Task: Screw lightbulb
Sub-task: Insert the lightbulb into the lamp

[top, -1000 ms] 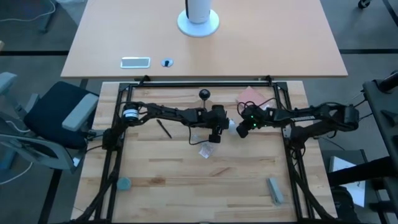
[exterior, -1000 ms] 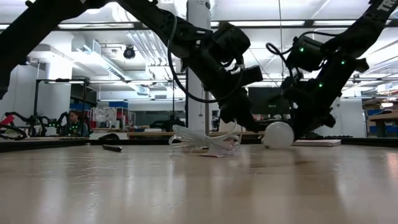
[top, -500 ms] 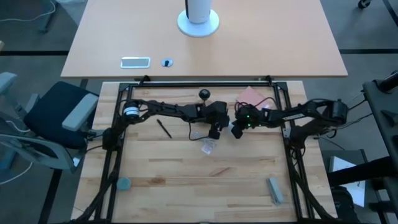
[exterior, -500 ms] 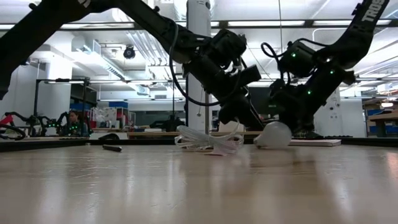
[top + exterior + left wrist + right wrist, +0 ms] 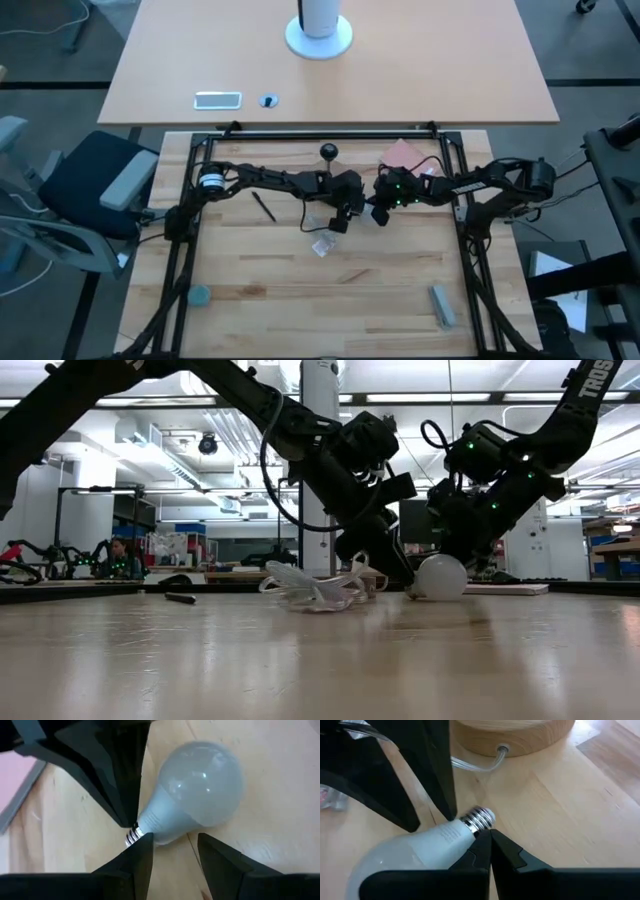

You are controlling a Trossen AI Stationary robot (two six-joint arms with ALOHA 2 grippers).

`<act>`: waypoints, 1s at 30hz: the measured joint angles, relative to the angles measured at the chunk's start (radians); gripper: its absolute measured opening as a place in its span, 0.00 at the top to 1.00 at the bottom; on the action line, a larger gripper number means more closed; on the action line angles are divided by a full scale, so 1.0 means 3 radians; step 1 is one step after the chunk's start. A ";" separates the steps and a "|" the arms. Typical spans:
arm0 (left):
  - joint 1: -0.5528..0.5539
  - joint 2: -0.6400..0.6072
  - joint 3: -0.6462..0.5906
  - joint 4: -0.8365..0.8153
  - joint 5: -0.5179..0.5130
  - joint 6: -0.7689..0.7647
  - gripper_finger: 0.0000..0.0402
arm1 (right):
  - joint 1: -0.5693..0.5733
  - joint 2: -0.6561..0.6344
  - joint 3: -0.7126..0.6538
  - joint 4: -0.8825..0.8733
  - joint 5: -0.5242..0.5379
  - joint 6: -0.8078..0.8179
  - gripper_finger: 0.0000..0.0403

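Note:
The white frosted lightbulb lies on its side on the wooden table, its globe on the wood and its silvery screw base just above it. It also shows in the low view. My left gripper is open at mid table, one finger beside the bulb's neck and the other past it. My right gripper is shut and meets the bulb from the right. The black ball socket stands on its round wooden base farther back. My left gripper has one fingertip right at the bulb's neck; I cannot tell whether it touches. My right gripper sets its shut fingertips against the bulb's neck where it meets the screw base, slanting down from the table's right. The bulb lies on the table.
A clear cable runs from the wooden base. A small clear packet lies just nearer than the grippers. A pink sheet, a black pen, a teal object and a grey block lie around.
My right gripper has gone toward the table's left, closing on my left gripper with the bulb before it. The bulb has slid slightly left on the table. The clear packet has shifted a little toward the left.

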 joint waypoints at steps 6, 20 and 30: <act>0.0000 0.0000 -0.0003 0.0102 0.0008 0.0181 0.64 | 0.0000 -0.0001 0.0000 0.0000 -0.0146 -0.0026 1.00; -0.0004 0.0003 -0.0046 0.0129 0.0544 0.0070 0.64 | 0.0003 -0.0004 0.0000 0.0000 -0.0426 -0.0193 1.00; -0.0055 0.0152 -0.0060 0.0254 0.0548 0.0038 0.64 | 0.0000 -0.0009 0.0005 0.0035 -0.0591 -0.0448 1.00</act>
